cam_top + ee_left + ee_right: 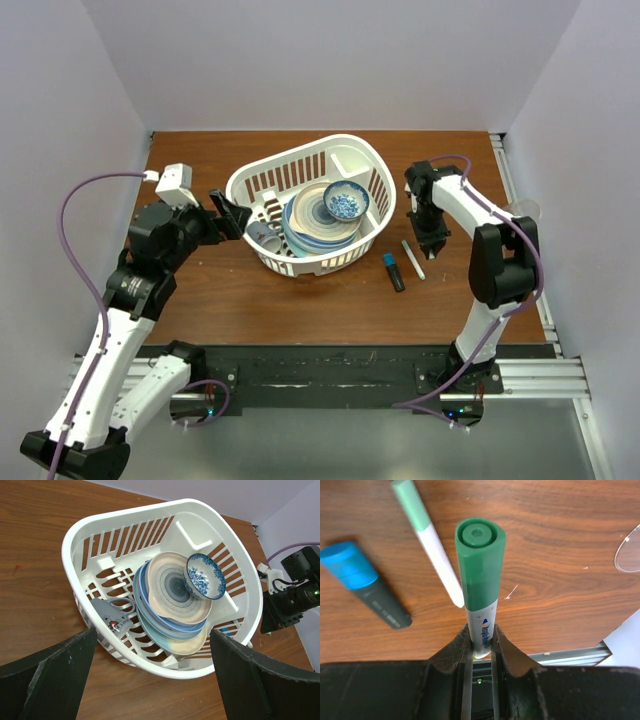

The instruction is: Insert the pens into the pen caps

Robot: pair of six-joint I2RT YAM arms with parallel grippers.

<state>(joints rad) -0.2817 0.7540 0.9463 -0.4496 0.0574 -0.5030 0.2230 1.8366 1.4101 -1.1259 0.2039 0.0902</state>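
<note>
My right gripper (481, 639) is shut on the white barrel of a pen (483, 620). A dark green cap (480, 555) sits on that pen's far end, above the wood. A second white pen (435, 555) with a pale green end lies on the table just left of it. A black marker (367, 585) with a bright blue end lies further left. From the top view the right gripper (432, 240) hangs beside the white pen (412, 258) and the marker (394, 272). My left gripper (228, 212) is open at the white basket's left side, holding nothing.
The white basket (165, 510) stands mid-table, holding stacked plates (172, 605), a blue patterned bowl (204, 576) and a grey mug (110, 617). A clear round disc (629, 550) lies at the table's right edge. Pale grey walls enclose three sides.
</note>
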